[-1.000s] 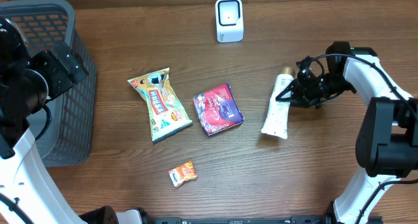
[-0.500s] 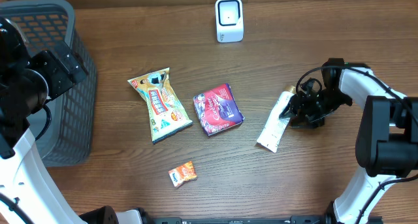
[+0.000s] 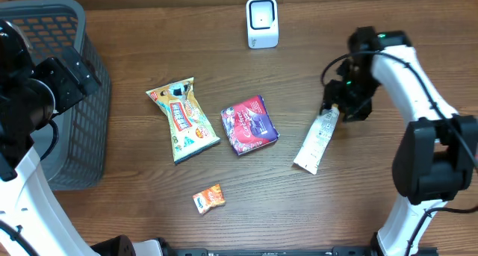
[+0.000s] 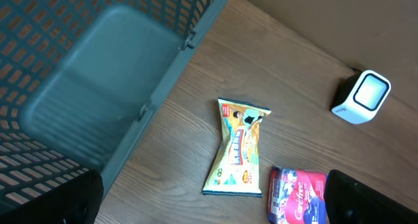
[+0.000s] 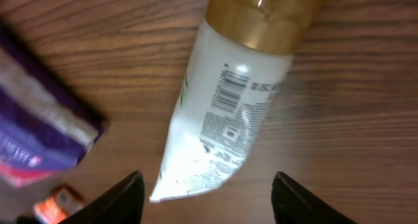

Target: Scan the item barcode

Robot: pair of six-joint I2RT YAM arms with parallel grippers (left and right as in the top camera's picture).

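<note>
Currently the right gripper (image 3: 341, 104) hangs over the cap end of a white plastic squeeze tube with a gold cap (image 3: 317, 140). The right wrist view shows its two fingers spread apart, one on either side of the tube's crimped end, and neither touches the tube. Nothing is pinched between them.

Tube position: it lies flat on the brown wood-grain table (image 3: 373, 204), right of centre and slanted. The gold cap points toward the far side and the flat crimped end toward the near edge. Its printed black barcode (image 5: 228, 93) faces up, just below the cap. The tube lies to the right of a red and purple foil packet (image 3: 249, 125) and apart from it. It is also well apart from the small white box-shaped scanner with a lit face (image 3: 262, 22), which stands upright at the far edge.

Left gripper (image 4: 219, 199): the fingers are spread as wide as they go and hold nothing. It sits high at the left, next to the grey plastic mesh basket (image 3: 71, 144). Its wrist camera looks down over the basket wall.

Other items on the table:
- A yellow-green printed snack packet (image 3: 182, 119) lies just left of the red and purple packet.
- A small orange sachet (image 3: 209, 198) lies alone nearer the front edge, well apart from the tube.
</note>
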